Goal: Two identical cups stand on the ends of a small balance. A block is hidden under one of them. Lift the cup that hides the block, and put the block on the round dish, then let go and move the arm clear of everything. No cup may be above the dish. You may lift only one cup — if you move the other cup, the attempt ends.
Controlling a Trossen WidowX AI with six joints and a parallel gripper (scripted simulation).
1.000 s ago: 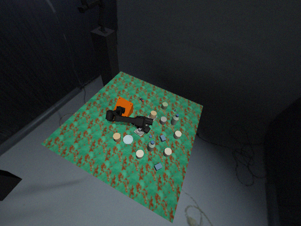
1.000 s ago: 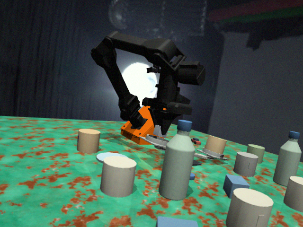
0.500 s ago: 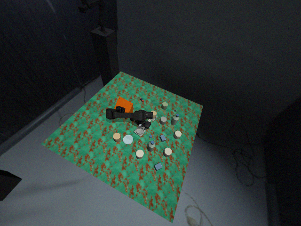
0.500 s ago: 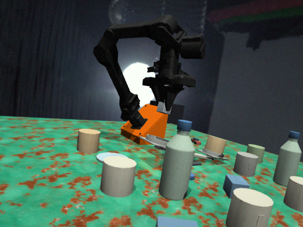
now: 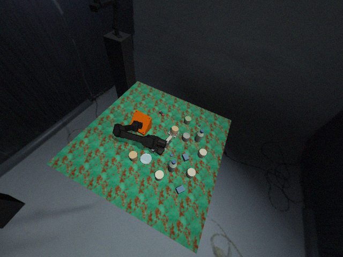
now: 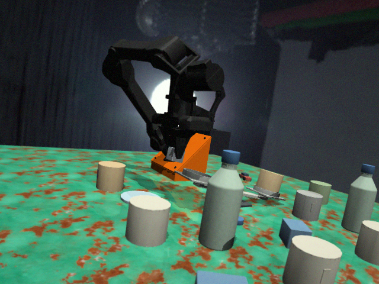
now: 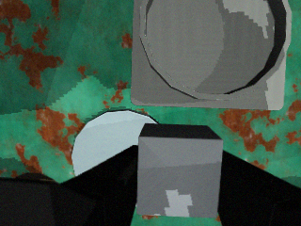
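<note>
One tool clenched on grey block | lower centre of wrist frame | pale dish at left | balance pan upper right.

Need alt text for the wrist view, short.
A grey block is gripped between the black fingers of the gripper, held above green matting with rust-red patches. The pale round dish shows partly behind and to the block's left; the balance's empty grey square pan with its round recess fills the upper right.
</note>
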